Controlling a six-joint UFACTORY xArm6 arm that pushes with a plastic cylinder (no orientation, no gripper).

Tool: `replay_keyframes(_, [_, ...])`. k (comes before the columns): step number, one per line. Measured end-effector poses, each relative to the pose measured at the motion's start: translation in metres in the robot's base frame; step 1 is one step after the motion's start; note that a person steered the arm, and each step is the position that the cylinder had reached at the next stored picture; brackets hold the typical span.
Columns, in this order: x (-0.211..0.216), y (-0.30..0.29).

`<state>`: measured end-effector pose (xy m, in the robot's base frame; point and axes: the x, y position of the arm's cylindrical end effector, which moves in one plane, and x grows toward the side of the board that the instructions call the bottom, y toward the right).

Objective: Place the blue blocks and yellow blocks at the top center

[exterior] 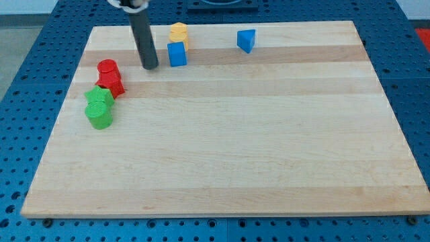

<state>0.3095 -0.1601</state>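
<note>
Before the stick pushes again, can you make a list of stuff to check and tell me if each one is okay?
1. My tip shows: ok, it sits just left of the blue cube.
2. Blue cube near top centre: not ok, left of centre.
3. Yellow block near top centre: not ok, also left.
4. Blue wedge-like block: ok, roughly top centre.
5. Red blocks and green blocks out of the way: ok, clustered at the view's left.
6. Second yellow block: ok, it shows right by the first.

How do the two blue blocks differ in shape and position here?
The blue cube is square-faced; the blue triangular block is wedge-shaped. The cube touches a yellow block and sits just to the right of my tip; the triangular block stands alone further right. Both lie near the board's top edge.
</note>
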Motion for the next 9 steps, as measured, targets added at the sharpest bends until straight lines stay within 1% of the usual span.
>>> replay_keyframes(1, [-0.020,0.037])
replay_keyframes(3, [-0.021,0.047])
replay_keyframes(4, [0.006,0.072])
replay_keyframes(5, [0.016,0.092])
replay_keyframes(6, [0.041,0.094])
replay_keyframes(7, [0.036,0.094])
replay_keyframes(8, [0.010,0.096])
replay_keyframes(9, [-0.006,0.126])
